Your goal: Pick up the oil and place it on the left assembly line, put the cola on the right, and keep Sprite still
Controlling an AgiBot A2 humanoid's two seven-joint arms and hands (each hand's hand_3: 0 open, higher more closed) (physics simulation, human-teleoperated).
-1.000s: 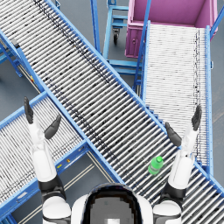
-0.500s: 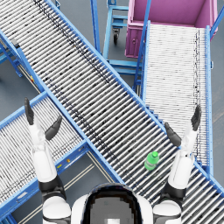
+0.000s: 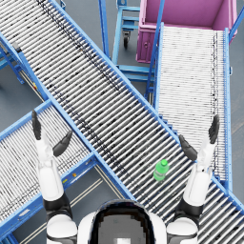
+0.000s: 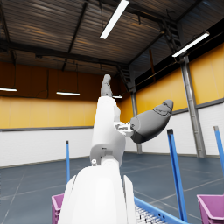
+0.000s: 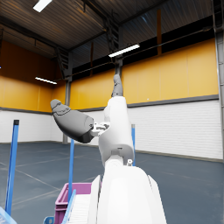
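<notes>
Left hand (image 3: 45, 139): raised above the left roller line (image 3: 19, 162), palm turned inward. The fingers (image 3: 35, 125) are straight and spread well away from the thumb. They hold nothing and touch nothing. The left wrist view agrees: the thumb juts out to one side, with only hall wall and ceiling behind it.

Right hand (image 3: 203, 145): raised over the near edge of the right roller line (image 3: 190, 86), in the mirror pose of the left. The fingers (image 3: 214, 128) are extended and the thumb is set wide. The grasp is empty and makes no contact.

Green bottle (image 3: 161, 170): it sits on the wide diagonal roller line (image 3: 95, 95), at its near end and between the 2 arms. It is closer to the right forearm than to the left and is clear of both. Seen from steeply above, the cap shows above the body, so the bottle appears to stand upright with its long axis vertical. A slight lean cannot be ruled out. Its label is too small to read, and no writing is legible anywhere.

A pink bin (image 3: 190, 14) stands at the far end of the right roller line.
</notes>
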